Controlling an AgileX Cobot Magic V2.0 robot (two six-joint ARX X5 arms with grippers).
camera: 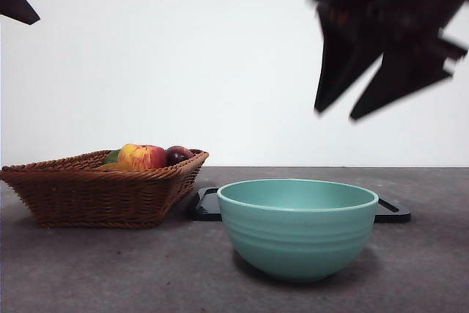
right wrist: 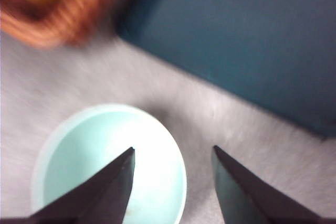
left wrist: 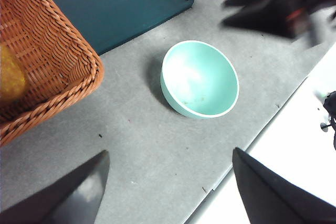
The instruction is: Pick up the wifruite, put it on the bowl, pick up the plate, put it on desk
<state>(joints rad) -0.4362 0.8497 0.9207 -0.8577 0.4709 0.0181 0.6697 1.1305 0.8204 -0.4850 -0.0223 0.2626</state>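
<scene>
**Right hand released above bowl; left hand idle**

The bowl point(camera: 297, 226) is seated upright on the worktop point(camera: 110, 269), in front of a dark tray point(camera: 208, 204). No contents are visible inside it. The right hand point(camera: 344, 111) is held high above the bowl, released, with nothing gripped. The left hand point(left wrist: 169, 182) is also released and held well clear of the bowl. A wicker basket point(camera: 95, 188) beside the tray contains an apple point(camera: 141, 157) and a dark fruit point(camera: 178, 154). An orange-brown rounded fruit point(left wrist: 10, 80), possibly the wifruite, is seen in the basket.

Right gripper point(camera: 333, 113) raised high w/ jaws apart; left gripper point(left wrist: 168, 182) likewise.
</scene>
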